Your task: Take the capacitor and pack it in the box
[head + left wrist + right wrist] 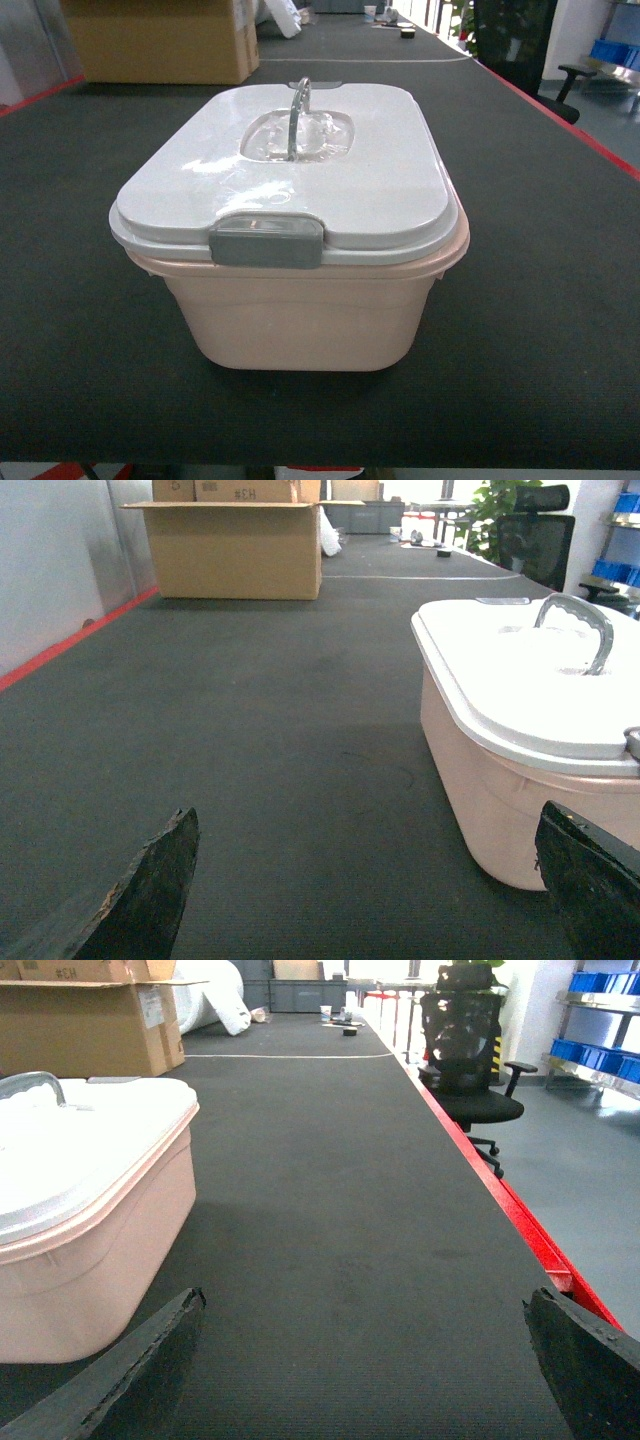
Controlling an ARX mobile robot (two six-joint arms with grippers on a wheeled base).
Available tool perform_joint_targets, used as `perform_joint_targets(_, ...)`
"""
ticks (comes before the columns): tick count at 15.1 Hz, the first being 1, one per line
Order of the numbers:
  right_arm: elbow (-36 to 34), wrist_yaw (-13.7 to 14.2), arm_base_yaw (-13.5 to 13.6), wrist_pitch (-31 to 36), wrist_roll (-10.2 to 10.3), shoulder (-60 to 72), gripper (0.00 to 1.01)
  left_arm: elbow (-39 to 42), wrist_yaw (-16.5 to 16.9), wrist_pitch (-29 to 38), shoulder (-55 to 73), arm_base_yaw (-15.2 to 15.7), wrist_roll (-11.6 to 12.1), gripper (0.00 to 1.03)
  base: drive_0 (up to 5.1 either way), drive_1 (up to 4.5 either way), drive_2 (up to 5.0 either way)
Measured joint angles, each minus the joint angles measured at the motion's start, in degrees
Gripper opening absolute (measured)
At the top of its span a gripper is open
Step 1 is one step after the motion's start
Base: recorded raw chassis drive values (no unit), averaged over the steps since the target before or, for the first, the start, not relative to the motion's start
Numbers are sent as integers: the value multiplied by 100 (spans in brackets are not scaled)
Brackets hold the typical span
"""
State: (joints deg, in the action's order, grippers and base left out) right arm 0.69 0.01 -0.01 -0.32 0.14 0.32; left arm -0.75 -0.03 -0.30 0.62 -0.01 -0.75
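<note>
Both the left gripper [365,900] and the right gripper [365,1375] were held spread wide with nothing between the fingers, low over the dark mat [80,330] on either side of the box [300,320]. The box was seen lidded and latched, its long axis running away from the robot, latch end nearest. No capacitor was seen in any view; the tub was judged light, stiff and smooth, best taken by its handle [298,118].

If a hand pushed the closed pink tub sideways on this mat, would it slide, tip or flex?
The pink tub sits flat and is wider than it is tall, so it would probably resist tipping. The dark mat looks ribbed, so expect a dragging slide rather than a glide. The walls look like thin plastic and may flex a little; the lid hides the contents, so weight is unclear.
</note>
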Motion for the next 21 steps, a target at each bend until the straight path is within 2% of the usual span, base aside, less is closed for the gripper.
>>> perform_joint_targets(21,0,-2,0,0,0,0,98,0,2,0,0,0,13,98,0,0,0)
